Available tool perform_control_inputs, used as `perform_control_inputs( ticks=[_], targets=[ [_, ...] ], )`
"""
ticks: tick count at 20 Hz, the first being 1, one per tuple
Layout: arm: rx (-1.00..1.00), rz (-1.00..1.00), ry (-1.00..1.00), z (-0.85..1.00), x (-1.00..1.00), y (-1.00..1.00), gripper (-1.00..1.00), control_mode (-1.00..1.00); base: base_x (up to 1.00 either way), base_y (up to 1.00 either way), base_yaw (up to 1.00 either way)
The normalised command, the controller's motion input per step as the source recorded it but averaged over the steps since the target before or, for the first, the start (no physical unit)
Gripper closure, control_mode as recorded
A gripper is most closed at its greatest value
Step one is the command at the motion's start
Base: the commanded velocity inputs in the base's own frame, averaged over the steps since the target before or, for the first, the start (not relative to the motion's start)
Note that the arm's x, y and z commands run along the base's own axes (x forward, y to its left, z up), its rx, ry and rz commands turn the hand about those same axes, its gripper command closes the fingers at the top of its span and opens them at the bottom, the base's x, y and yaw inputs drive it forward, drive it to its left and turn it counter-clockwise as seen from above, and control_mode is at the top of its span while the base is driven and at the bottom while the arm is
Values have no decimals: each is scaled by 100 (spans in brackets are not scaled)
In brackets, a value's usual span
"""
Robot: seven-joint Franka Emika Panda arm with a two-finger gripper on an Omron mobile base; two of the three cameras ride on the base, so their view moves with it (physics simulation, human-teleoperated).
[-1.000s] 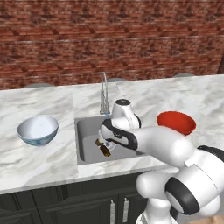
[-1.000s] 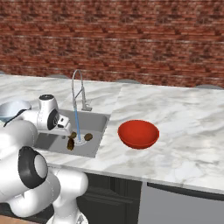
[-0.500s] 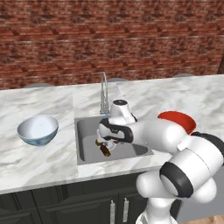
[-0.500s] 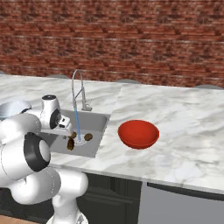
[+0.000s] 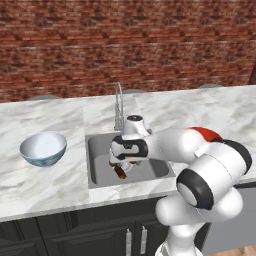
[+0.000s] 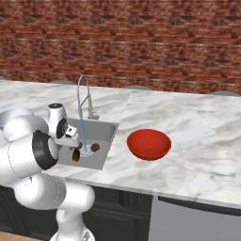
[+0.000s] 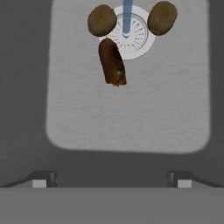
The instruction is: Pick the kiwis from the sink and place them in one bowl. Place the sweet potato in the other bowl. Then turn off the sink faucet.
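Kiwis first, operator, so read the scene from your left. The white and blue bowl (image 5: 43, 148) sits on the bench (image 5: 50, 185) well to the left of the sink (image 5: 102, 172). The hand (image 7: 111, 181) hangs over the basin with its fingers spread wide and nothing between them.

In the hand view, the left kiwi (image 7: 102, 20) and the right kiwi (image 7: 162, 17) flank the round drain (image 7: 135, 39), one on each side of the thin water stream (image 7: 127, 15). The sweet potato (image 7: 112, 62) lies just beside the left kiwi and reaches toward the hand. All three are ahead of the fingertips, none yet between them.

Your main risk, as I judge it, is the crowding. Go for the left kiwi and a finger could catch the sweet potato and shove both aside; the round fruit would likely roll on the smooth floor. The right kiwi stands clearer. Mind the faucet (image 6: 84, 96) too, since it rises close behind the hand. The red bowl (image 6: 148, 143) waits on the bench to the right of the sink.
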Motion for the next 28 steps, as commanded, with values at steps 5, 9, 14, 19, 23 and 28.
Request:
perform_control_inputs(
  ticks=[5,9,14,19,23,28],
  targets=[
    [0,0,0,-18,11,2,-100,-100,0,0,0],
    [-1,0,0,-19,14,0,-100,-100,0,0,0],
    [0,0,0,-21,18,0,-100,-100,0,0,0],
    [0,-2,0,-22,28,3,-100,-100,0,0,0],
    [0,-2,-1,-21,30,7,-100,-100,0,0,0],
    [0,-2,-2,-18,26,5,-100,-100,0,0,0]
  ],
)
